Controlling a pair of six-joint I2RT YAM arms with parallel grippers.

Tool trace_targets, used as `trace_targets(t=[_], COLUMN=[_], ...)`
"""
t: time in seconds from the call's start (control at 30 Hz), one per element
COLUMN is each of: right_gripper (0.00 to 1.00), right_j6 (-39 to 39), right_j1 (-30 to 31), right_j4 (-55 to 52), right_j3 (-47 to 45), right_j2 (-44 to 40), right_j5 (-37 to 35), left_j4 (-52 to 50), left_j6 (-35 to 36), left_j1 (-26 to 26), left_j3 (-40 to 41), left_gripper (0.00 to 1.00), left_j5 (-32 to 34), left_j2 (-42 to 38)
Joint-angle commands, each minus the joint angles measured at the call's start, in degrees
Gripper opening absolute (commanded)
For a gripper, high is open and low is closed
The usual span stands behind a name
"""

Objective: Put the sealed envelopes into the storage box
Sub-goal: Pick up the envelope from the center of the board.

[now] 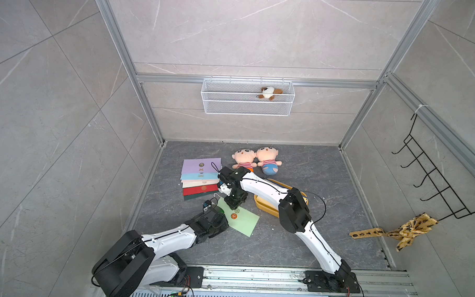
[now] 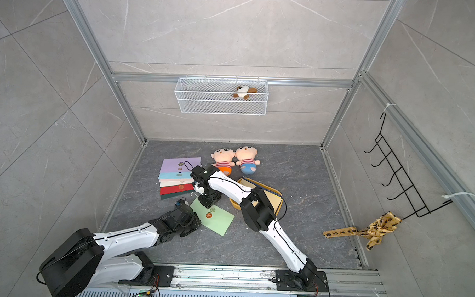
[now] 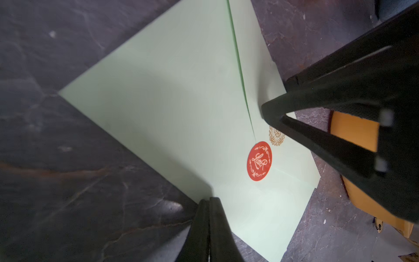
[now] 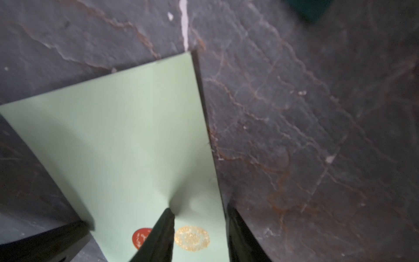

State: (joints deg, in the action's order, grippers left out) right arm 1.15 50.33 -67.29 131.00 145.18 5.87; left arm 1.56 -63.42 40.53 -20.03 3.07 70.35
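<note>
Pale green envelope (image 1: 243, 220) laid flat on the dark table (image 1: 311, 170), red seal (image 3: 259, 161) up. One edge is straddled by the right gripper (image 4: 199, 209), narrowly parted: one fingertip (image 4: 167, 217) pressed into the paper, the other just off it. Left gripper (image 3: 209, 202) closed at another edge, possibly pinching it. Storage box (image 1: 264, 206) near the right gripper, partly hidden under that arm. Stacked envelopes (image 1: 200, 177) found on its other side.
</note>
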Motion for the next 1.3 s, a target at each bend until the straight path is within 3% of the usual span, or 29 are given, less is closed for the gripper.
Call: trace_targets(t=[0.0,0.7,1.27], right_gripper=[0.41,0.39,0.39], right_j6=[0.5,-1.8,-2.1], right_j1=[1.1,-1.9,-4.2], right_j4=[-3.2,-1.7,0.1], right_j3=[-0.8,-1.0,-6.7], right_j2=[1.6,-3.7,-10.2], right_j5=[5.0,19.1,25.3], left_j4=[-10.4,-9.7,-9.3], left_j6=[1.3,1.3,1.4], left_j1=[0.1,0.1,0.1], left_j3=[2.2,2.7,2.8], left_gripper=[0.07,0.07,0.07], left_j5=[2.1,2.1,2.2], left_j2=[2.5,3.1,3.3])
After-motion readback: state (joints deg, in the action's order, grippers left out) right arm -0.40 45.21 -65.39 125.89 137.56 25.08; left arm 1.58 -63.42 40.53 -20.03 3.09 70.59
